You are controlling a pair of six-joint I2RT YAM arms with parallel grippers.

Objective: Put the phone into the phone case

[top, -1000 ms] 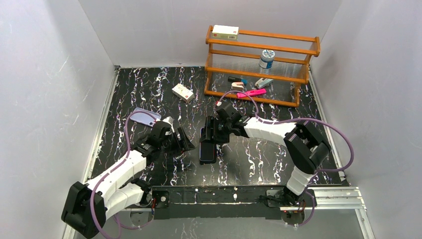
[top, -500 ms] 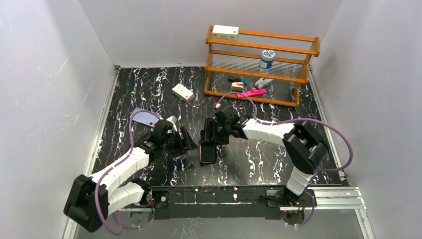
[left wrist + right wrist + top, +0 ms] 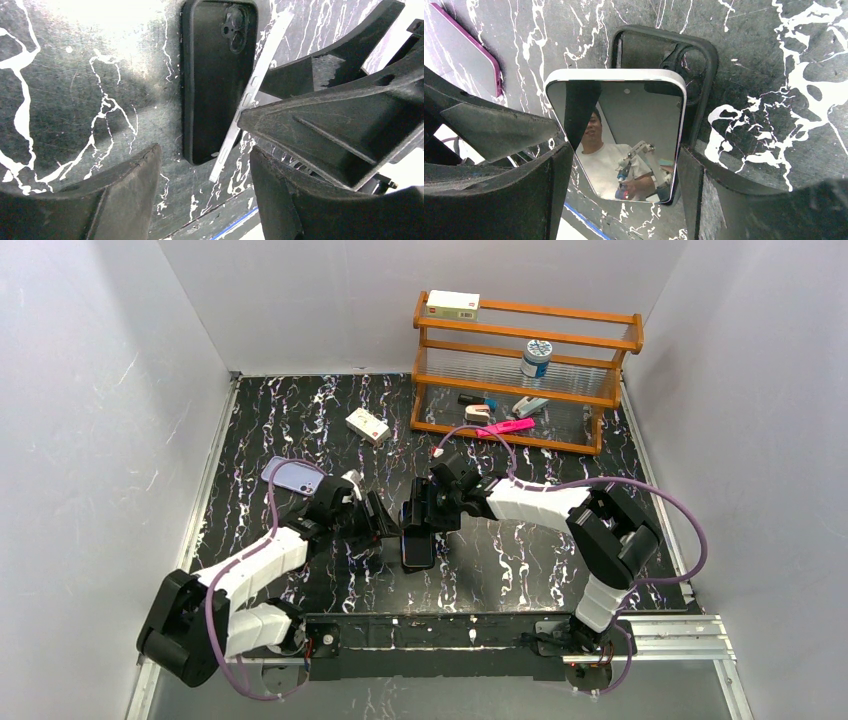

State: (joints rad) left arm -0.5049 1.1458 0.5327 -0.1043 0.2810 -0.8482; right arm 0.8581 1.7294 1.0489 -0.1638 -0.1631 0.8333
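Observation:
The phone (image 3: 624,125), glossy dark screen with a white rim, sits tilted between the fingers of my right gripper (image 3: 626,170), which is shut on its long edges. It also shows in the top view (image 3: 417,545) and edge-on in the left wrist view (image 3: 250,95). Its far end hangs over a matte black slab (image 3: 704,65) with a raised rim and a camera cutout, lying flat on the table (image 3: 215,75). My left gripper (image 3: 205,200) is open and empty just left of the phone (image 3: 385,525). The lavender phone case (image 3: 295,477) lies at the left rear, apart from both grippers (image 3: 459,40).
A wooden rack (image 3: 525,370) stands at the back right with a box, a bottle and small items. A pink marker (image 3: 505,427) lies at its foot. A small white box (image 3: 367,425) lies on the marbled table at the back middle.
My left gripper has moved right, close up to the phone. My right gripper has barely moved with the phone still in it.

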